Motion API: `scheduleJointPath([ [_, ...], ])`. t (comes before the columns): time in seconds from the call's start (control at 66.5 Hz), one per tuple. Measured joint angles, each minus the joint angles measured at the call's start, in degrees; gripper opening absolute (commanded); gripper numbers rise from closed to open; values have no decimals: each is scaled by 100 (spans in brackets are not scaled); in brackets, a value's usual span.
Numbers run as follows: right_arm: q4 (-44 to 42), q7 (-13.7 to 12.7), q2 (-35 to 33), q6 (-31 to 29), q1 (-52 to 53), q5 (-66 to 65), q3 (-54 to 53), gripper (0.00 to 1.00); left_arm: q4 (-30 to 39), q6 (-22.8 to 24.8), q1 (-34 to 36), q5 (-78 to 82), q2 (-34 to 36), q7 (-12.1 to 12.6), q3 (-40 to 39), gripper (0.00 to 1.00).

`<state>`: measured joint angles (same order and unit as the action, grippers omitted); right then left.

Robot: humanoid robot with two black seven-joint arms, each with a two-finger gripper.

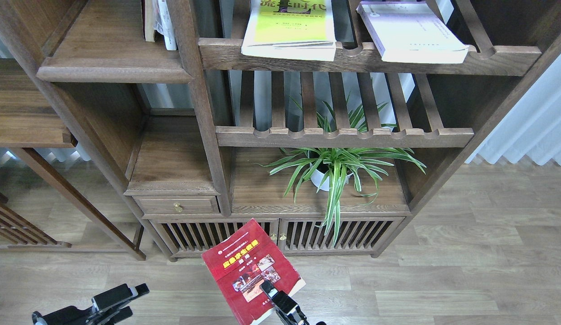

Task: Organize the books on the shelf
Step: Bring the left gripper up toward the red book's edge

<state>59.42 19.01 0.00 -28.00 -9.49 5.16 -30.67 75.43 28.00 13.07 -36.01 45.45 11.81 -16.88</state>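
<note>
My right gripper [270, 291] comes up from the bottom edge and is shut on the lower edge of the red book [244, 266], holding it tilted in front of the cabinet doors. The yellow-green book [289, 27] and the pale lavender book [411, 31] lie on the top slatted rack. The shelf [113, 67], a solid dark board with a rounded front edge, is at the upper left, with a few upright books [159, 22] at its right end. My left gripper [129, 300] is low at the bottom left, fingers apart and empty.
A potted spider plant [334, 169] stands on the lower board under a bare slatted rack [343, 135]. A small drawer [176, 205] and slatted cabinet doors [217, 234] are below. A side table [27, 131] stands at the left, a white curtain [533, 126] at the right.
</note>
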Motion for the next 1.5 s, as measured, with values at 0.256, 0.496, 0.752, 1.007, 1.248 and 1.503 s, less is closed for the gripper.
scheduleJointPath([
  [0.256, 8, -4, 0, 0, -143, 37, 10, 3, -305, 0, 94, -97, -344, -47, -229, 100],
  [0.496, 24, -3, 0, 0, -166, 31, -1, 3, -728, 0, 272, 232, -83, -19, -1017, 93],
  [0.752, 54, -35, 0, 0, -200, -2, -58, 3, -801, 0, 460, 1019, 37, 6, -1184, 100],
  [1.007, 69, -73, 0, 0, -287, -15, -113, 2, -727, 0, 524, 1129, 201, 40, -1404, 100],
  [1.248, 228, -74, 0, 0, -267, -16, -280, 2, -584, 0, 705, 1257, 114, 40, -1667, 100],
  [1.503, 545, -43, 0, 0, -217, 25, -453, 2, -118, 0, -120, 490, -830, 211, -3278, 100],
])
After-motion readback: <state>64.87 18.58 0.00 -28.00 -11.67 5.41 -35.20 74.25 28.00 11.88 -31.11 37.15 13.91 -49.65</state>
